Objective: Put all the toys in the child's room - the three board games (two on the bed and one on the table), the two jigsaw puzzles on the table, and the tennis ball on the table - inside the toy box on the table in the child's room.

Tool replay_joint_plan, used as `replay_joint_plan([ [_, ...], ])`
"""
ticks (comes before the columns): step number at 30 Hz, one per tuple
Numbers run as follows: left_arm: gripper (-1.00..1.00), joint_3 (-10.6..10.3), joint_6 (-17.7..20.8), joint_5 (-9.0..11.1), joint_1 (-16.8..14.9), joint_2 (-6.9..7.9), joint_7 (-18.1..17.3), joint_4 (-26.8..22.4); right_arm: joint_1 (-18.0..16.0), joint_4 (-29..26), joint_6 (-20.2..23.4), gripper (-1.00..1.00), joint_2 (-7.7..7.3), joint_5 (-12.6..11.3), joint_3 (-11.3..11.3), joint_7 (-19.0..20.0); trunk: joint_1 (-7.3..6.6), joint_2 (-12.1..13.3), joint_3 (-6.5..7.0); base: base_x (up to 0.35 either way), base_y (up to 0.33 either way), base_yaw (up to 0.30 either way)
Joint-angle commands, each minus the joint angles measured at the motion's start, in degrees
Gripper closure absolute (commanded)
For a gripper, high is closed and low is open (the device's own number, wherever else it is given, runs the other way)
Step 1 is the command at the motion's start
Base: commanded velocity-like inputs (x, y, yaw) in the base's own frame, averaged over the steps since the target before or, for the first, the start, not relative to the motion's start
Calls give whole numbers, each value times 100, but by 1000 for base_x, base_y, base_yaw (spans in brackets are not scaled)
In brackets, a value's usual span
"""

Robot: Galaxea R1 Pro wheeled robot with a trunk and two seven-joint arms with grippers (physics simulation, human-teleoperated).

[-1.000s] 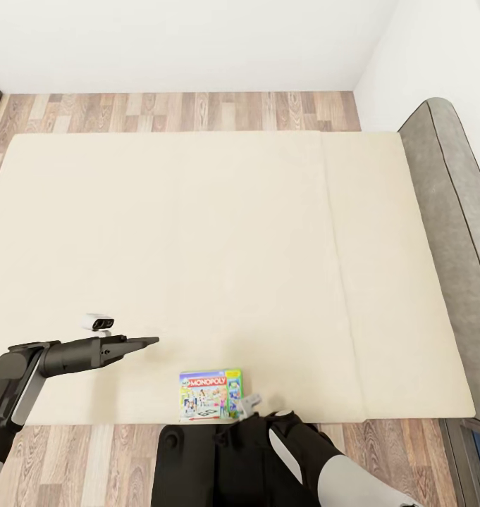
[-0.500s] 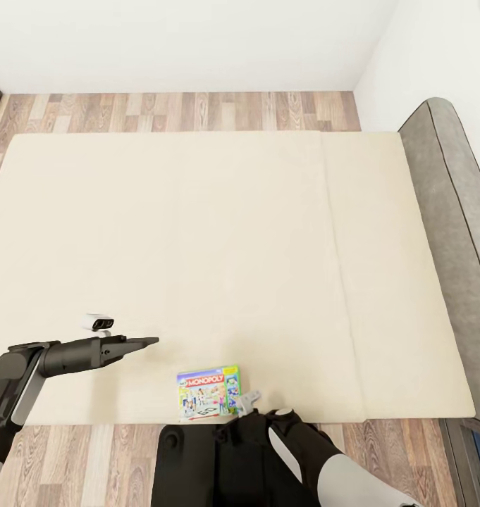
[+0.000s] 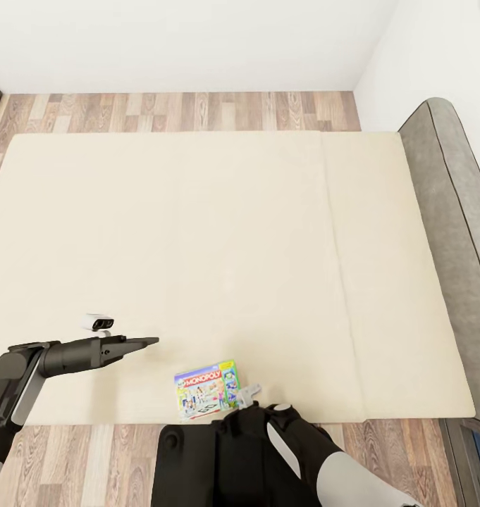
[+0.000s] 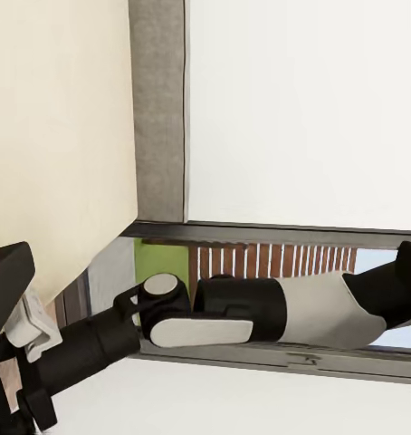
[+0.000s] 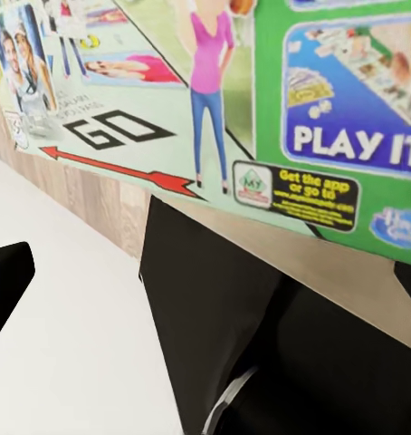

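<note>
The colourful flat Monopoly board game box (image 3: 206, 390) lies at the cream bed's (image 3: 197, 246) six-o'clock edge, the right pincer (image 3: 251, 394) touching it, its spread seemingly hidden; the left pincer (image 3: 146, 342) looks wide open.

i'm looking down over a wide cream mattress (image 3: 197, 246) that is lying flat and taking up most of what is in front of me, with a faint seam running down its right part. a grey padded headboard (image 3: 454, 232) is running along its right edge, touching it. wooden plank flooring (image 3: 176, 110) is showing in a strip beyond the far edge and again along the near edge. a plain white wall (image 3: 183, 42) is rising behind the far strip of floor. a small white device with two dark openings (image 3: 97, 322) is mounted on my left wrist above the mattress, toward its near left.
</note>
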Motion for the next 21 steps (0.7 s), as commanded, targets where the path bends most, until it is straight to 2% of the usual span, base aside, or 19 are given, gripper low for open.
replay_joint_plan([
  [1, -100, 0, 61, 0, 0, 3, -20, -2, -2, -15, 28, -100, 0, -59, 13, -45, 3, -9, -6, 0, 0, 0],
  [8, -100, 0, 61, 0, 0, 3, -20, 2, 1, -37, -265, -100, 0, -87, 13, -115, 3, -9, -6, 0, 0, 0],
  [21, -100, -4, 61, 0, 0, -6, -20, 2, 1, -47, -446, -100, 0, -118, -24, -129, 3, -9, -6, 0, 0, 0],
])
